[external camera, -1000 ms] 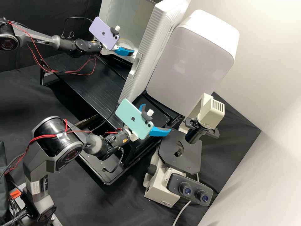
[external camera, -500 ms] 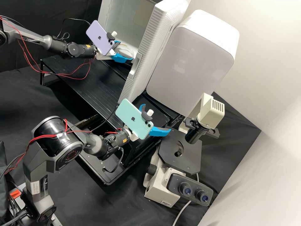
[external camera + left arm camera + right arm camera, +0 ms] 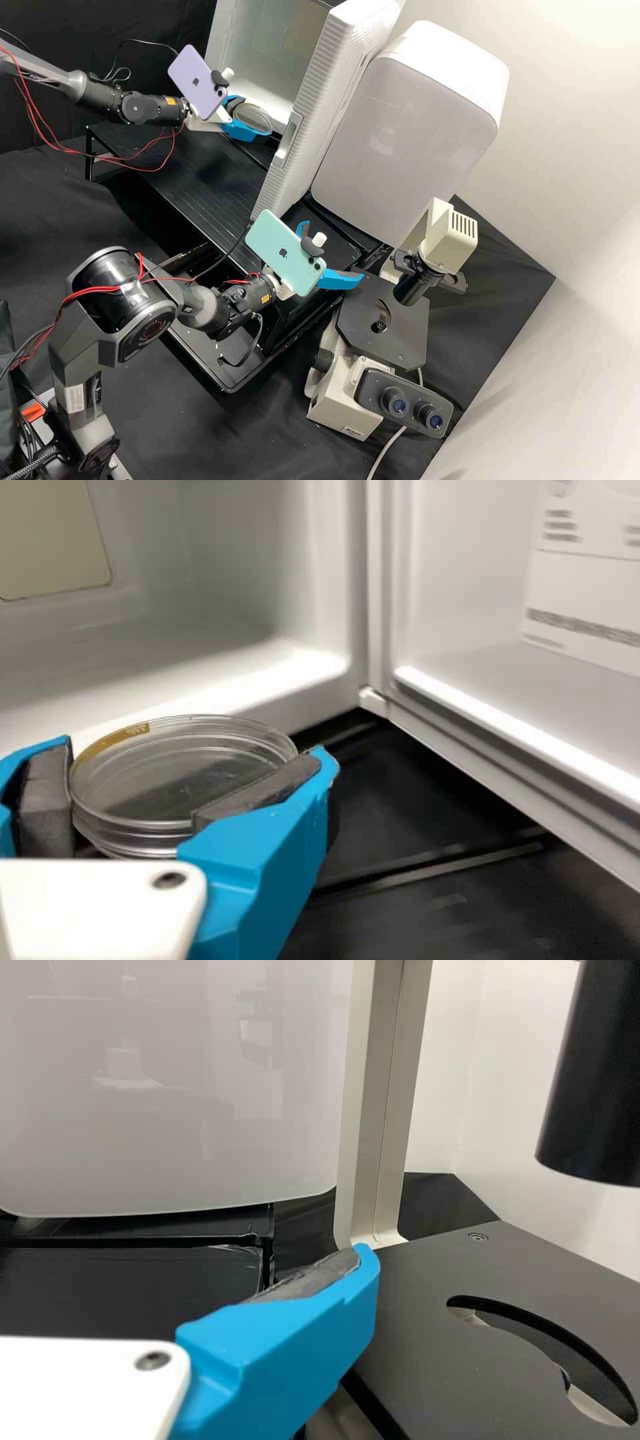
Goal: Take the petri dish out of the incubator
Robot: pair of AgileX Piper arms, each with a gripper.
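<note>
Clamped by the left gripper [image 3: 150, 798] on the rim of the clear petri dish [image 3: 180, 765], right at the incubator's [image 3: 267, 47] open front, just beside its lower lip. Draw straight back from the incubator with the dish level, lid seated and squeeze light. Clear the incubator's open door [image 3: 327, 107] before any turn or descent.

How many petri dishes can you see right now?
1. The dish is gripped in the left claw at the open front of the incubator. Others could be hidden deeper inside.
</note>
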